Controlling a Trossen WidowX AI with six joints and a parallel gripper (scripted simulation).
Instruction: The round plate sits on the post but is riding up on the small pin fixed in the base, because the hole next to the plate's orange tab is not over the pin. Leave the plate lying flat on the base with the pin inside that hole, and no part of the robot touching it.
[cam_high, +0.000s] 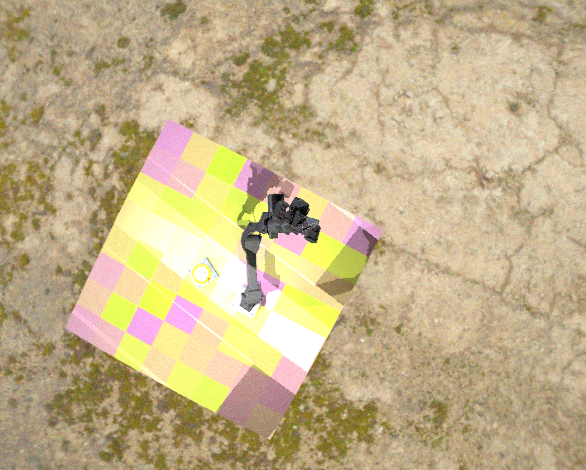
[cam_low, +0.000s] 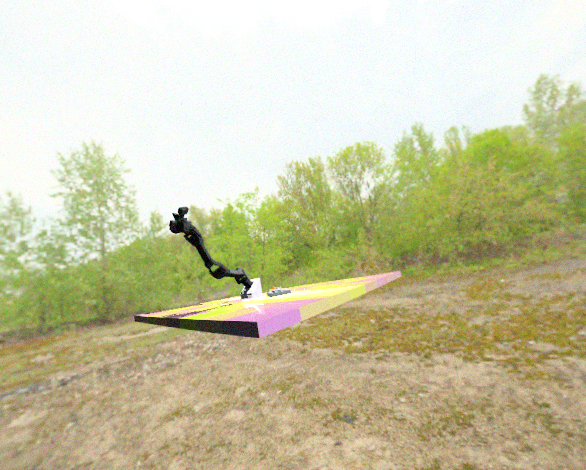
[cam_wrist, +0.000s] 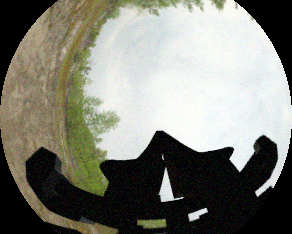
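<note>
Looking from the top, the gripper (cam_high: 300, 220) sits raised over the far side of the checkered bench (cam_high: 150, 240), fully closed on nothing, well apart from the round plate (cam_high: 201, 273), a yellow ring on its pale square base (cam_high: 214, 272). In the exterior view the gripper (cam_low: 178, 220) is held high in the air; the plate (cam_low: 278, 291) lies low on the bench beside the arm's foot. At the wrist, the closed fingers point at sky and trees.
</note>
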